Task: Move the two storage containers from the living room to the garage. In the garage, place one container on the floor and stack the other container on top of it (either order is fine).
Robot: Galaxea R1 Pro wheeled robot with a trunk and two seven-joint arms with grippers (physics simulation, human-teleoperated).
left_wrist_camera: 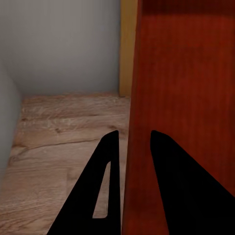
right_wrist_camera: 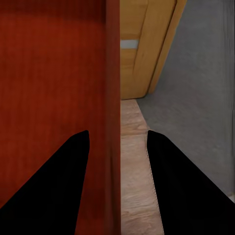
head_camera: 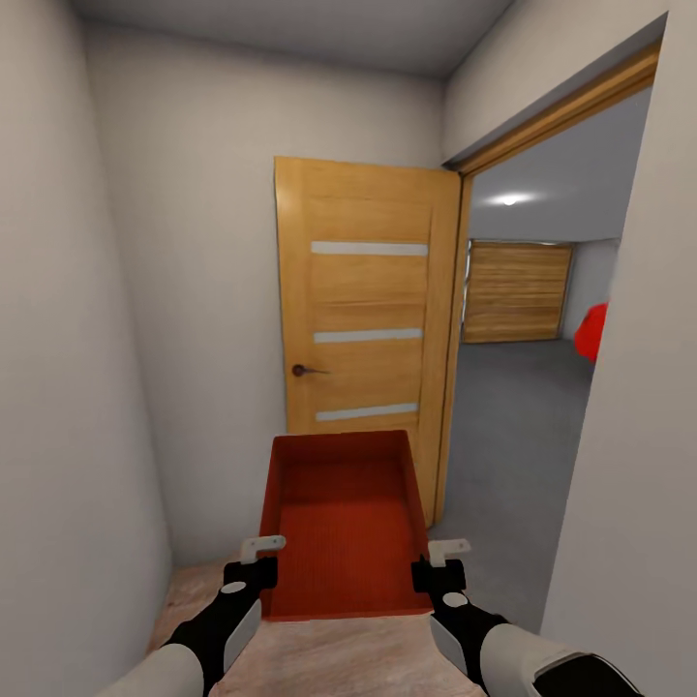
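The robot is carrying one orange-red container (head_camera: 344, 523) in a narrow hallway, the left claw (head_camera: 259, 554) pinching its left wall and the right claw (head_camera: 443, 557) astride its right wall, beside an open door (head_camera: 363, 319) to the garage (head_camera: 523, 426). Turning here is risking a knock against the doorframe (head_camera: 448, 387), loosening both grips.

The container (head_camera: 344, 513) I'm carrying is looking like matte orange-red plastic, with a fine ribbed texture on its bottom and smooth walls. My gripper fingers (left_wrist_camera: 105, 191) are showing up flat black, no shine at all. The door (head_camera: 366, 319) is reading as honey-coloured wood with visible grain and pale frosted strips. Under me the planks (left_wrist_camera: 63, 142) are looking like light, knotty wood, while the garage floor (head_camera: 513, 436) is coming across as rough grey concrete.
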